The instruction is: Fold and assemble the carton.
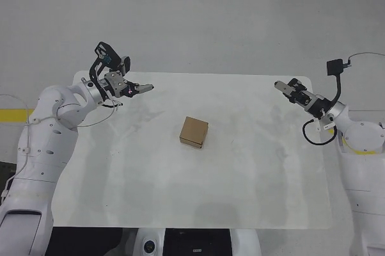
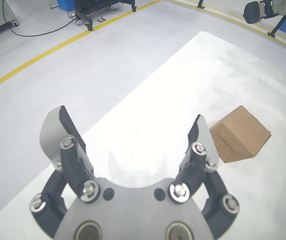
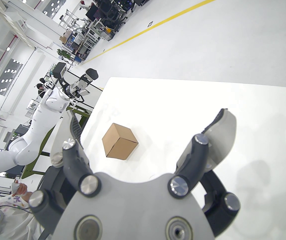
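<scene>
Carton (image 1: 194, 132) sits near the middle of the white bench (image 1: 243, 198) in the top view. It's a small brown cube with all its faces closed up, resting flat. The left end effector (image 1: 143, 88) hangs by the far left corner of the bench and the right end effector (image 1: 283, 87) by the far right corner. Both are well apart from the carton and neither has anything in it.

Left wrist view: the left end effector (image 2: 131, 113) is spread wide, released, with just bare bench (image 2: 183, 88) between its dark pads (image 2: 70, 126). The carton (image 2: 240, 136) stands further out on the bench off to one side, not touching anything, and one face shows a tucked flap seam.

Right wrist view: same deal. The right end effector (image 3: 146, 116) is splayed apart and carries nothing. The carton (image 3: 119, 144) stands on the bench (image 3: 183, 96) beyond its fingers (image 3: 222, 126), one corner turned toward the camera. The left arm (image 3: 58, 101) shows past the bench's far edge.
</scene>
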